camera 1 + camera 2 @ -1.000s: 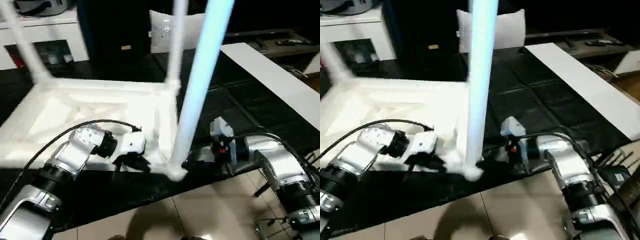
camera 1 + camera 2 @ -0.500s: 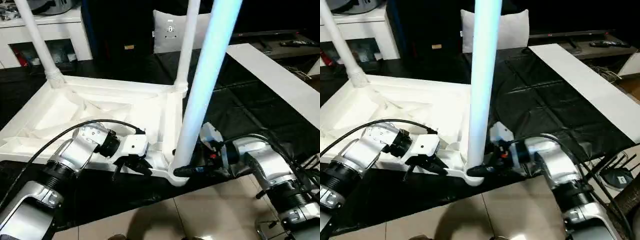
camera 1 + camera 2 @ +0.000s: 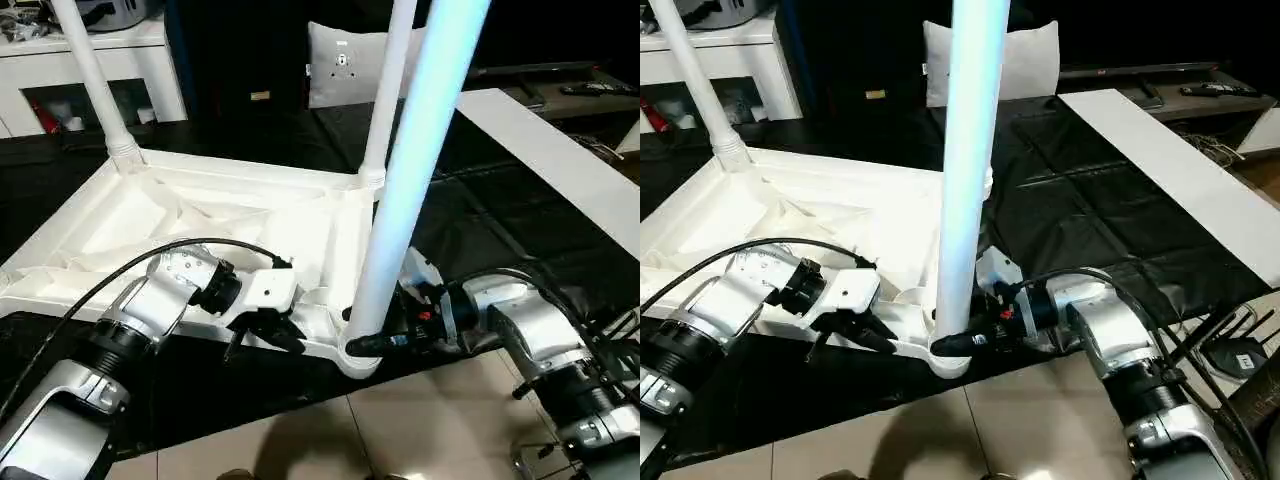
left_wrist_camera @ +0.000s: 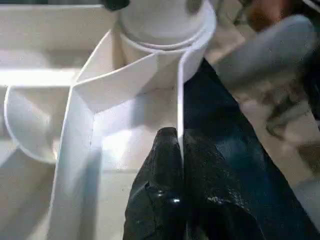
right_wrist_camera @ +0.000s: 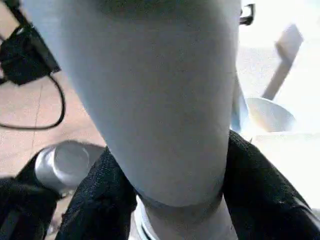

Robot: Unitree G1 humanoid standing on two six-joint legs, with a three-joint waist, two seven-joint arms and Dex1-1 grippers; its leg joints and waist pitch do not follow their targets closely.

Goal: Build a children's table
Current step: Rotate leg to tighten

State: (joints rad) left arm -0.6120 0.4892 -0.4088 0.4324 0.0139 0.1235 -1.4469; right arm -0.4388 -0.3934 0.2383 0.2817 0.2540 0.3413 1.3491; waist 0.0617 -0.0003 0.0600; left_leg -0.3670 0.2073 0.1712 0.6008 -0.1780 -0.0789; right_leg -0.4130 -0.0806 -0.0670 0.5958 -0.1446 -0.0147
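Right gripper (image 5: pixel 170 200) clasps the near leg (image 3: pixel 415 170) just above its corner socket (image 3: pixel 360 355), a finger (image 5: pixel 260 195) on each side. Left gripper (image 4: pixel 179 145) pinches the top's (image 3: pixel 200 215) thin rim wall beside that socket, jaws tight together.

Bright overhead light glares off the table top (image 3: pixel 250 215); the nearest leg (image 5: pixel 150 95) looms soft, perhaps out of focus.

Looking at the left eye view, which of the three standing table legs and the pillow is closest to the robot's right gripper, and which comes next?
1. Near leg, inside the right gripper.
2. Middle leg, behind it at the tabletop's next corner.
3. Pillow, farther back, against the dark background.
4. Far-left leg, across the tabletop.
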